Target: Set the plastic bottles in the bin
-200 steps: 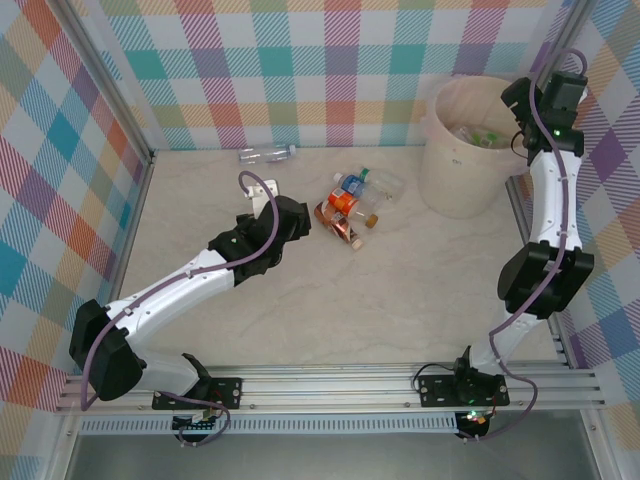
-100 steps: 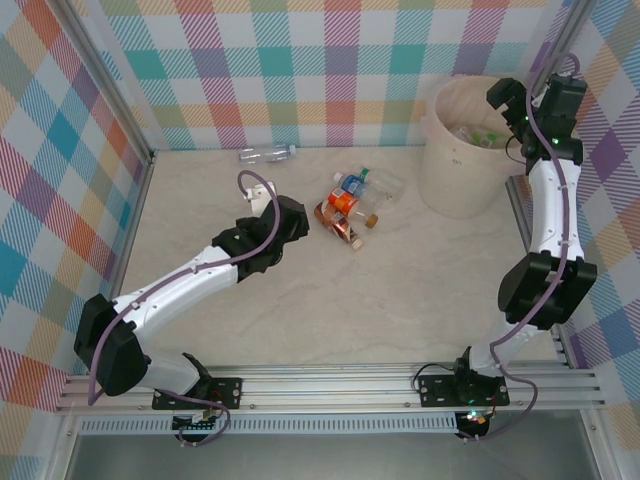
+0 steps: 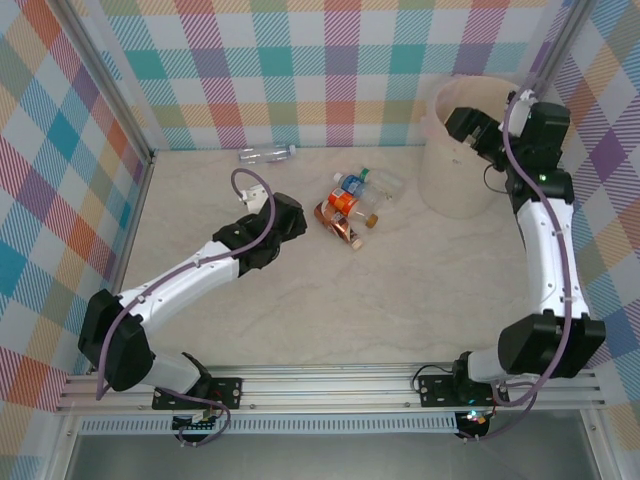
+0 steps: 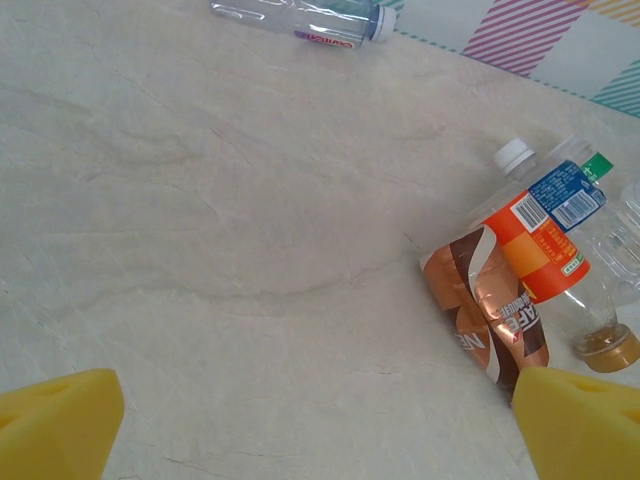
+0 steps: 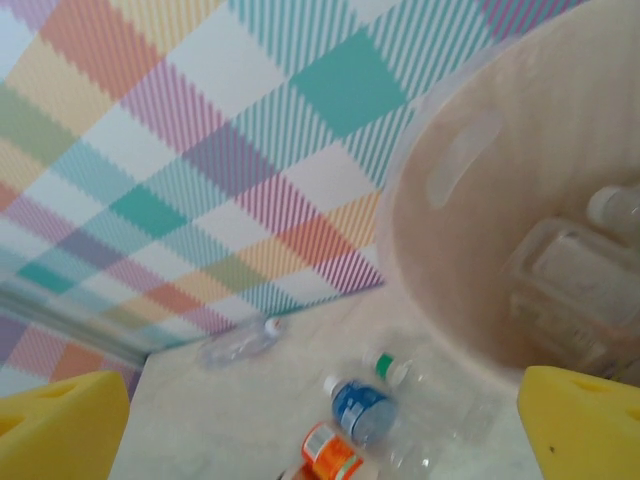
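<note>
The left gripper (image 4: 318,432) stands released. Its yellow foam fingertips (image 4: 55,420) are spread wide over the bare, pale marbled tabletop (image 4: 200,260), with nothing between them. In the wrist view, the clear plastic bottle with the brown label (image 4: 487,312) lies just beside the right-hand pad. It touches the orange-labelled bottle with a golden-brown cap (image 4: 540,250) beyond it, and both belong to the small heap of plastic bottles (image 3: 350,205) at mid-table. So the target sits ahead and to the right of the jaws' centre. Its long axis runs steeply away from the wrist, roughly across the closing line, so a shift to the right, forward and down looks needed before closing. A lone clear bottle (image 4: 300,20) lies farther off by the back wall. The right gripper (image 5: 320,430), likewise open and empty, hangs at the rim of the large round cream-beige bin (image 5: 450,230), which holds a few bottles. It is well apart from the heap, so the left arm is plainly nearer.
</note>
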`<action>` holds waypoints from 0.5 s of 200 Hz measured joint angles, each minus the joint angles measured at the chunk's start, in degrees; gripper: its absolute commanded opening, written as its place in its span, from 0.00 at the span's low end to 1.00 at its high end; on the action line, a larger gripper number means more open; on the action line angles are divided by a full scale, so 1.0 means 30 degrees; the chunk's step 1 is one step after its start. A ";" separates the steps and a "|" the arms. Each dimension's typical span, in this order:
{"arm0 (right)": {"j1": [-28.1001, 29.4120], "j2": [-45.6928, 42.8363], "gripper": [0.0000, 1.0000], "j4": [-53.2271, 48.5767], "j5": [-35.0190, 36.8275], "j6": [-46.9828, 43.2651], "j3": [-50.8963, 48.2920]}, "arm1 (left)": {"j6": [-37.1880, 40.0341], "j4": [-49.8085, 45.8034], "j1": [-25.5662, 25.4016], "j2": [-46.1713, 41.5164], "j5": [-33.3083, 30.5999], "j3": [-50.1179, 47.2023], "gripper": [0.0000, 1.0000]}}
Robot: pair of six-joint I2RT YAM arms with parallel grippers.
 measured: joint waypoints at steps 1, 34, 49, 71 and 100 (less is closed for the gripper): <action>0.0036 -0.0066 1.00 0.0007 -0.0073 -0.0029 -0.0117 | -0.0007 0.0000 0.0007 0.0000 0.0007 0.0000 1.00; 0.1581 -0.1304 1.00 -0.0204 -0.1071 -0.1020 -0.2623 | -0.0525 0.0007 0.0240 0.0204 0.0452 0.0000 1.00; 0.2922 -0.1450 1.00 -0.0124 -0.1107 -0.1530 -0.3701 | -0.0852 0.0000 0.0335 0.0350 0.0692 0.0000 1.00; 0.5209 -0.1406 1.00 0.0022 -0.0539 -0.2098 -0.5326 | -0.1319 -0.0022 0.0466 0.0481 0.0969 -0.0015 1.00; 0.8240 -0.1122 1.00 0.1035 0.1588 -0.2368 -0.7213 | -0.1996 -0.0146 0.0787 0.0466 0.1158 -0.0423 1.00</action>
